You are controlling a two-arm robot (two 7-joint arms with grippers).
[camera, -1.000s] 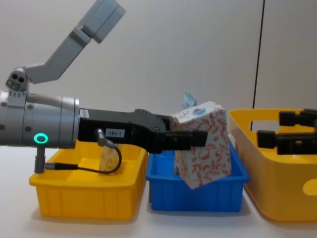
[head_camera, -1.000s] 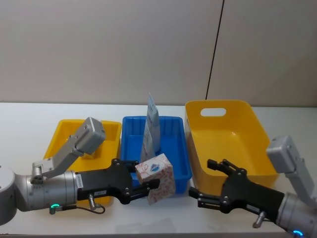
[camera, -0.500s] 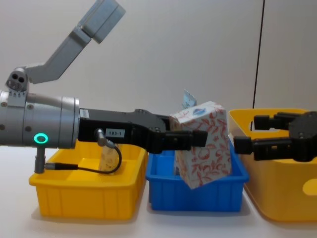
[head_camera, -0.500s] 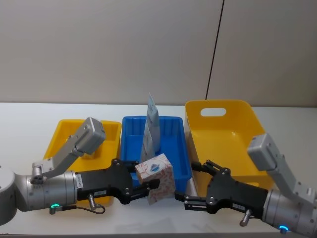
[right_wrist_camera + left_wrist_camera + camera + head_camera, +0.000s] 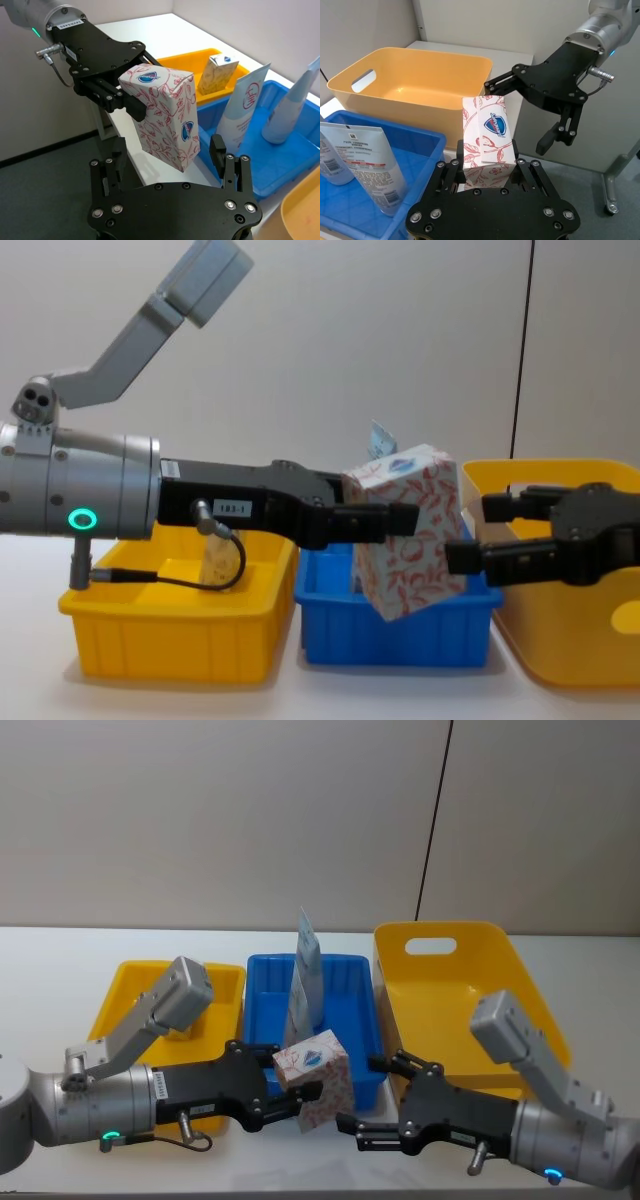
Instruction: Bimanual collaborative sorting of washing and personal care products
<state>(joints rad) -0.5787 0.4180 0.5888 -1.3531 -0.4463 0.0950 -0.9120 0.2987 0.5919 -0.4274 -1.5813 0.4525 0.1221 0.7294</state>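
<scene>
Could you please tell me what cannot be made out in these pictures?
Chest view: the small packet is half hidden behind the left gripper's cable and the small yellow bin's wall.
Chest view: the carton hides all but the tip of the taller pale-blue product.
Left wrist view: the carton's base is hidden between the left gripper's fingers.
Head view: the right gripper and its arm cover the large yellow bin's near wall.

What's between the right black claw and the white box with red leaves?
Nothing, just air, in the left wrist view: the open right gripper faces the white red-leaf carton clamped in the left gripper.
</scene>
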